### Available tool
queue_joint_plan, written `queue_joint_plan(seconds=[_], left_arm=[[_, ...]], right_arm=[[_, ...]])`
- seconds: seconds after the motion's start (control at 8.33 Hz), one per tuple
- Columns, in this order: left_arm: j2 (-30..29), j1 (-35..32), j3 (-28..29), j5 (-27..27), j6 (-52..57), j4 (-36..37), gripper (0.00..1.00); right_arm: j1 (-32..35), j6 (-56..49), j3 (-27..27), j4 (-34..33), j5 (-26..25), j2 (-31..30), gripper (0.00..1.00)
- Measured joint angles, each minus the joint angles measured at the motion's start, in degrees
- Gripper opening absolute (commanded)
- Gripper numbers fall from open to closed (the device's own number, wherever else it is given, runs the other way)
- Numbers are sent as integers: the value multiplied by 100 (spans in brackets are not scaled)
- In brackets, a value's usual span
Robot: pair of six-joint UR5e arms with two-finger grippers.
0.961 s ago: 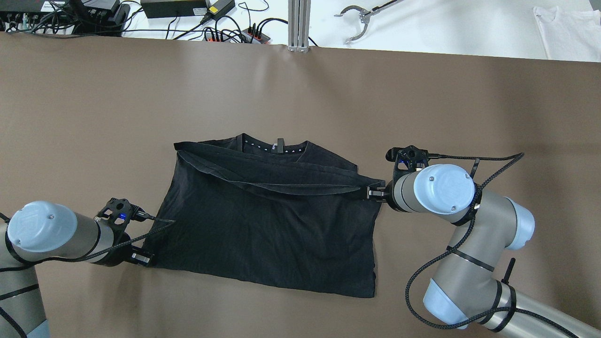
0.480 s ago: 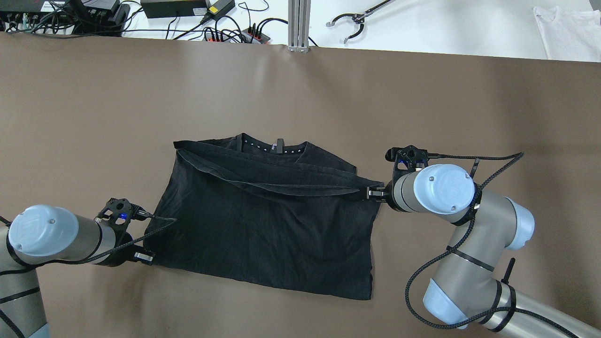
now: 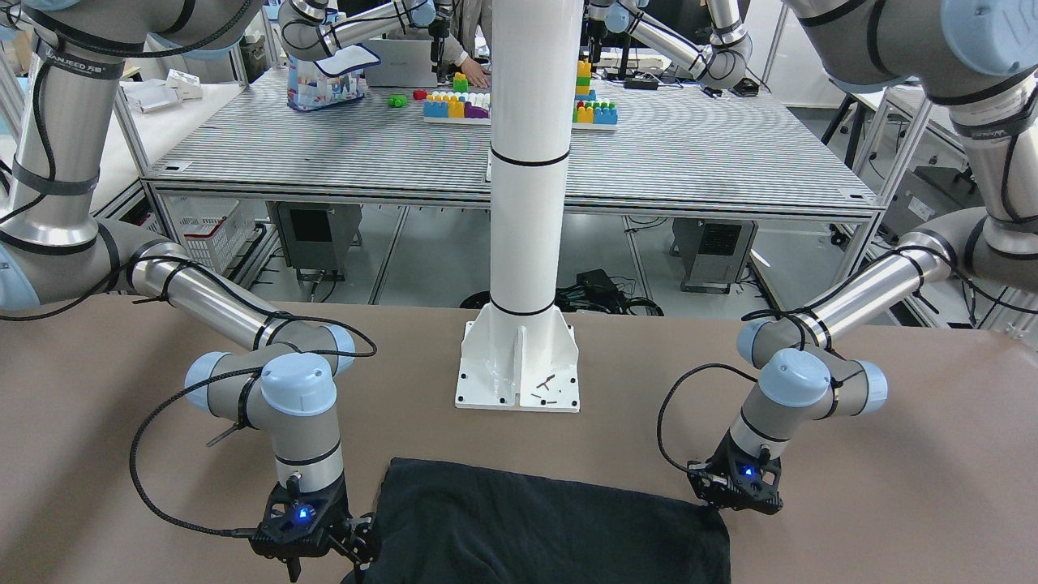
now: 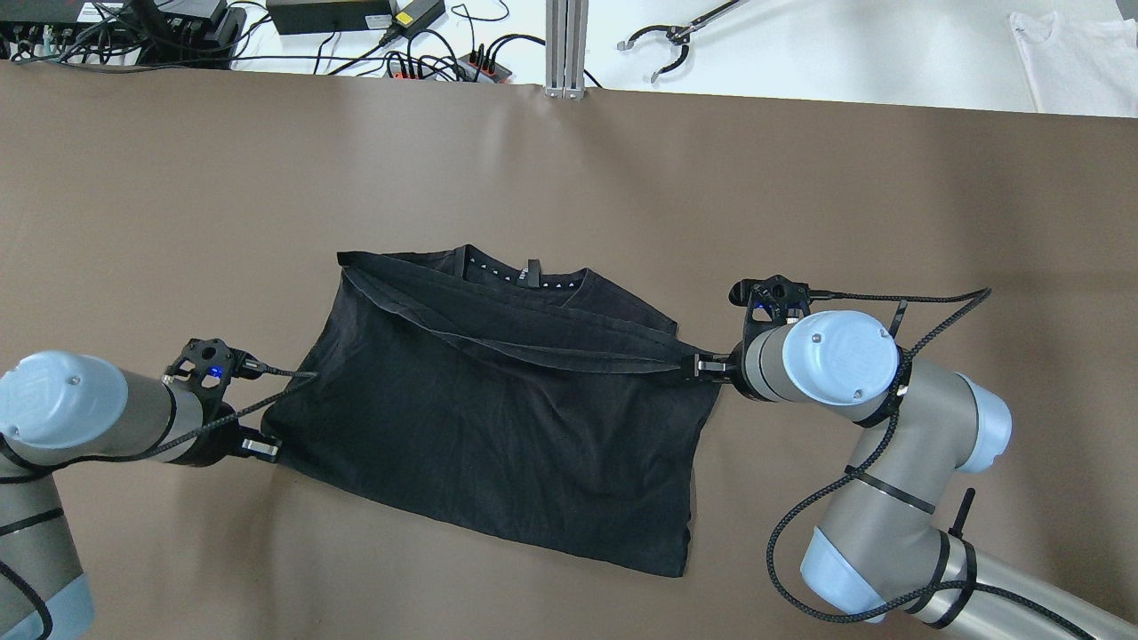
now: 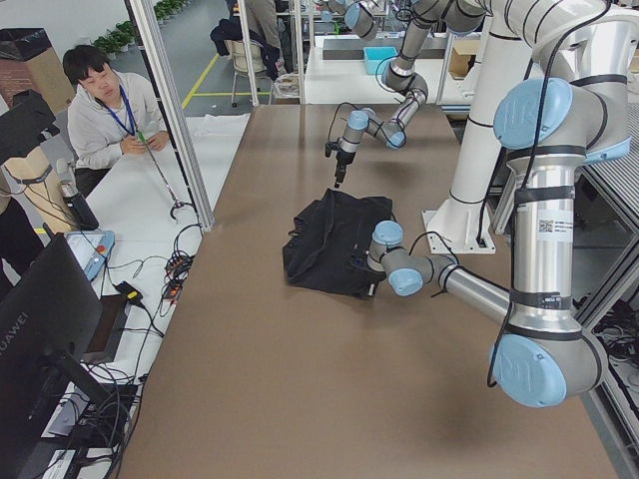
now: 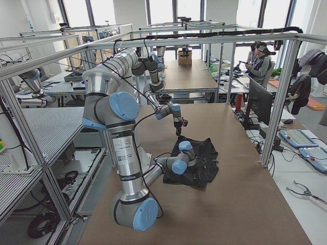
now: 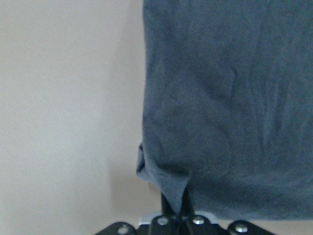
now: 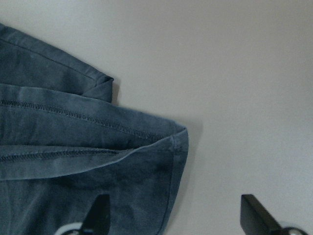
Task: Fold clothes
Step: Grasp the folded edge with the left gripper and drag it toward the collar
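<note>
Holding the clothes [image 4: 498,427] by their near left corner, my left pincer [image 4: 265,449] is clenched on a pucker of the dark fabric, which my left wrist camera shows drawn up into the closed jaws. The garment lies in the middle of the brown table [image 4: 569,178], between my two arms. From this pincer it spreads away to my right and forward. Its long axis runs roughly across the table from one arm toward the other, and it is tilted so that the near right corner lies closer to me than the corner I hold. My right pincer [image 4: 702,365] sits at the opposite end, where the folded-over hem [image 4: 533,342] tapers to a tip. Its wrist camera shows the fingers [image 8: 99,211] standing wide apart, released, with the hem's corner lying partly in the gap, nearer one finger than the other, and nothing gripped. So the cloth is anchored on my left side only. I judge that the coming move turns on this: that hem tip lies just ahead of the right pincer, toward my left, and the pincer must close on it before both ends can be carried together across the short axis. If only one end travels, the fold will likely skew.
</note>
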Motion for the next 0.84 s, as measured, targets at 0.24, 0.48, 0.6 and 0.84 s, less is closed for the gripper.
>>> queue_joint_plan(seconds=[0.24, 0.48, 0.6, 0.84], left_arm=[[-413, -649, 511, -19, 392, 42, 0], [-1470, -1329, 1746, -28, 882, 45, 0], [-2155, -1602, 2517, -32, 1090, 41, 0], [-3673, -1895, 4211, 3, 1287, 23, 0]], right_arm=[[0, 0, -1, 0, 0, -2, 94], [0, 6, -1, 0, 0, -6, 94], [-1, 26, 0, 1, 0, -7, 94], [-13, 62, 6, 6, 0, -5, 94]])
